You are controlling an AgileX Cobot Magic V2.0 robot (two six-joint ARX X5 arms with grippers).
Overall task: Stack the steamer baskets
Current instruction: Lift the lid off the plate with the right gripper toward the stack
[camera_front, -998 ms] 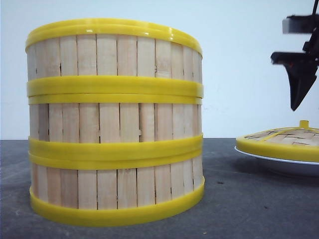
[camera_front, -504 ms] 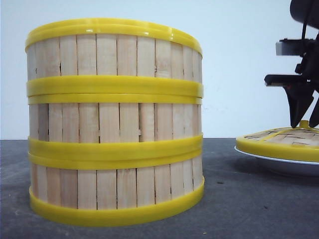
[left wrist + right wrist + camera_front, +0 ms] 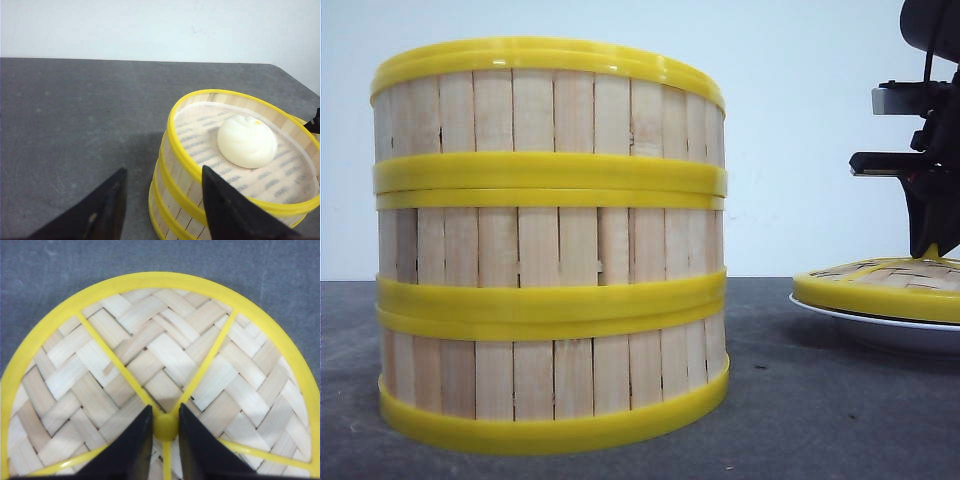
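Three steamer baskets [image 3: 550, 240] stand stacked in one column at the front left of the dark table, their yellow rims aligned. In the left wrist view the top basket [image 3: 280, 200] is open, with a white bun [image 3: 247, 141] lying on its liner. My left gripper [image 3: 164, 170] hangs open above and beside the stack's near wall, holding nothing. My right gripper [image 3: 932, 240] is down on the woven lid [image 3: 880, 285] at the right. Its two fingers press on either side of the lid's yellow knob [image 3: 165, 426].
The lid [image 3: 165, 350] rests on a white plate [image 3: 890, 330] at the right edge of the front view. Grey table surface [image 3: 790, 420] lies between the stack and the plate. A pale wall stands behind.
My right gripper has come down from above the lid, and its fingers now clamp the knob. The stack and the lid have not moved.
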